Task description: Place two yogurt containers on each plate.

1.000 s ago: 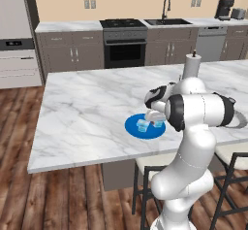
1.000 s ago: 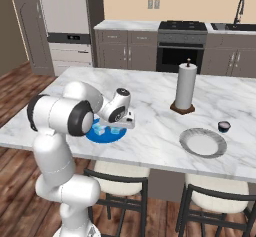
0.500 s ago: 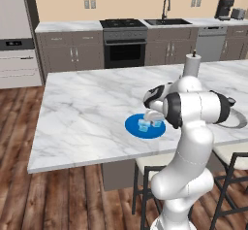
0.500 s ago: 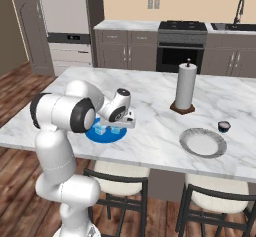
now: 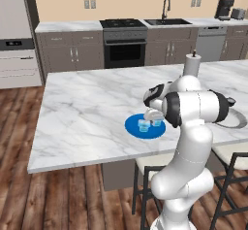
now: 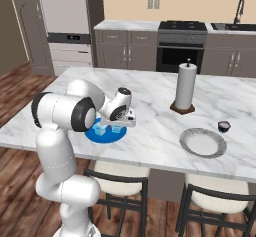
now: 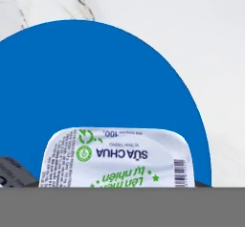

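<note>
My fingers (image 6: 120, 127) clamped on pale yogurt cup (image 7: 117, 158), now lower over blue plate (image 5: 144, 126) centre frame (second cup (image 5: 143, 124) there); grey plate (image 6: 203, 142) bare.

Even, bright, rendered light with soft shadows and no glare.

Both base views are evenly lit, with no visible lamp; the white marble-veined island counter (image 5: 87, 112) shows pale and flat, without hot spots. A faint soft shadow lies under the counter's front edge at lower centre, over the dark wooden floor (image 5: 63, 195). The far cabinets at the top of the frame are slightly soft and coarse. In the hand view the round bright blue plate (image 7: 95, 77) is saturated and sharp-edged, and the print on the white foil lid of a yogurt container (image 7: 117, 156) is legible, slightly blurred.
</note>
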Motion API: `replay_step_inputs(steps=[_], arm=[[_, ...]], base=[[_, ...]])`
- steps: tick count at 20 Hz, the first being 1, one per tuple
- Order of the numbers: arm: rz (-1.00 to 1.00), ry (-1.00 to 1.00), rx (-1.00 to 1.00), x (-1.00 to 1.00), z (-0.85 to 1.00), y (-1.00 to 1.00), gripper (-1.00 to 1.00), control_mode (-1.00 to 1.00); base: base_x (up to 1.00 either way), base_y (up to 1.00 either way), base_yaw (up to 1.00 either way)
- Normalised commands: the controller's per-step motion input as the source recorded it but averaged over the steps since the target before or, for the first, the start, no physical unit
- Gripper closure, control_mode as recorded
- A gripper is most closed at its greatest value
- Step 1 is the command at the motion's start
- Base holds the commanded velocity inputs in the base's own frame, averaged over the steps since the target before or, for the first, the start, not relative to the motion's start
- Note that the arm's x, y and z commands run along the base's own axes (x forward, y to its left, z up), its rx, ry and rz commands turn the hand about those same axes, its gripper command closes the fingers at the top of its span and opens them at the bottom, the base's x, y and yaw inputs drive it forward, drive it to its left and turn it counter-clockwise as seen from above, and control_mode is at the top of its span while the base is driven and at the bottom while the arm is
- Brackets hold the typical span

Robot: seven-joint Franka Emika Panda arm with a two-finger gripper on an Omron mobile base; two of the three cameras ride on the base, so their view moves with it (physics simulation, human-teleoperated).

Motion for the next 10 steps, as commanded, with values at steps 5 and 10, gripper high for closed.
replay_step_inputs(steps=[5, 10], arm=[[0.01, 0.0, 0.0, 0.0, 0.0, 0.0, -1.0, -1.0], [0.01, 0.0, 0.0, 0.0, 0.0, 0.0, -1.0, -1.0]], base=[[0.0, 0.0, 0.0], [0.0, 0.0, 0.0]])
